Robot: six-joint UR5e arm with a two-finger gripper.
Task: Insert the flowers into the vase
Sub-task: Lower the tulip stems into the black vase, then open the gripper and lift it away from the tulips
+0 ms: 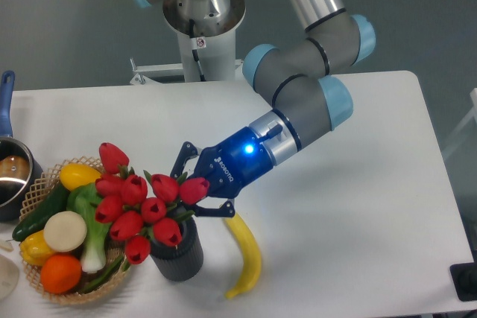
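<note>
The flowers (139,208), a bunch of red tulips with green stems, stand with their stems in the mouth of the vase (179,257), a short dark grey ribbed cylinder near the table's front edge. The heads spread up and to the left, over the basket's rim. My gripper (197,184) comes in from the right, just above the vase. Its jaws are closing on the bunch, one finger above and one below the rightmost tulip head. The stems are mostly hidden by the heads and the vase.
A yellow banana (246,257) lies just right of the vase, under the gripper. A woven basket (46,181) of vegetables and fruit stands directly left of the vase. A pot (10,176) with a blue handle sits at the left edge. The robot's base (201,13) stands at the back.
</note>
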